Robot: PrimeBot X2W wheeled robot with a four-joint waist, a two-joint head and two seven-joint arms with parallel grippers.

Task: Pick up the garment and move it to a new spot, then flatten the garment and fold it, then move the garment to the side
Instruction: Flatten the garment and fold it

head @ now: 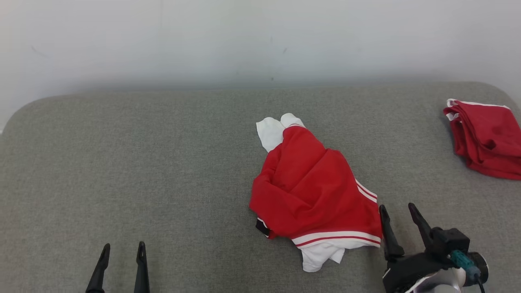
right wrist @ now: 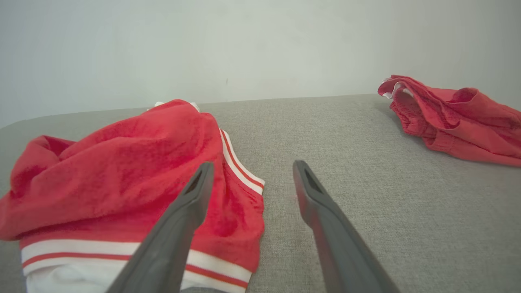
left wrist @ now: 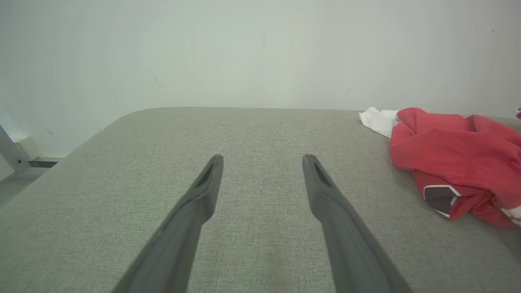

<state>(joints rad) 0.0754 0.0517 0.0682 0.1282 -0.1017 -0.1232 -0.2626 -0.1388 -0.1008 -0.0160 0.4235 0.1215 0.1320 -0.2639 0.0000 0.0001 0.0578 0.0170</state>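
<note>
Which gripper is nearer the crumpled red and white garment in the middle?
Right. The right gripper, open, sits just beside the garment, at its near right corner. The left gripper, also open, is well off to the garment's left.

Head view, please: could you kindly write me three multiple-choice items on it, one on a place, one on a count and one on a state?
1. Where is the right gripper? A) close beside the crumpled garment's striped hem; B) against the back wall; C) at the surface's left edge.
2. How many red garments lie on the grey surface? A) one; B) two; C) four.
3. How is the left gripper? A) shut on cloth; B) open and empty; C) shut and empty.
1 A: its fingers stand just right of the hem.
2 B: the crumpled garment mid-surface, a second garment at the far right.
3 B: its fingers stand apart over bare surface.
</note>
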